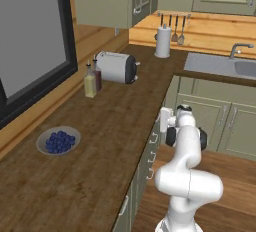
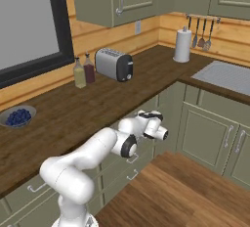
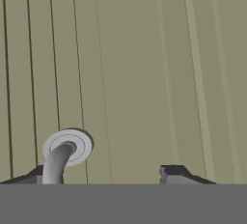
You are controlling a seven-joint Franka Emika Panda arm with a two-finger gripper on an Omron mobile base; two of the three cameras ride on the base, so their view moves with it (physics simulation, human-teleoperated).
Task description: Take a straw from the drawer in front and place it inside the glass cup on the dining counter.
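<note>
The drawer (image 3: 144, 73) is shut, and its sage-green front takes up most of the hand view. A curved metal handle (image 3: 59, 160) rises from a round mount on it at the lower left. My gripper (image 3: 103, 178) is open and close against this front. Its left fingertip (image 3: 30, 177) is just beside the handle, and its right fingertip (image 3: 176, 174) is well apart from it. From the base views the white hand (image 1: 167, 120) (image 2: 146, 119) reaches to the cabinet front just under the worktop edge. The straw, the glass cup and the dining counter are out of view.
On the dark wood worktop (image 1: 100, 141) stand a toaster (image 1: 117, 67), two bottles (image 1: 92, 80), a bowl of blueberries (image 1: 58, 141) and a paper towel roll (image 1: 163, 41). A sink (image 1: 235, 66) lies at the right. More drawer handles (image 1: 151, 156) run below the hand. Wood floor (image 2: 171, 192) lies to the right.
</note>
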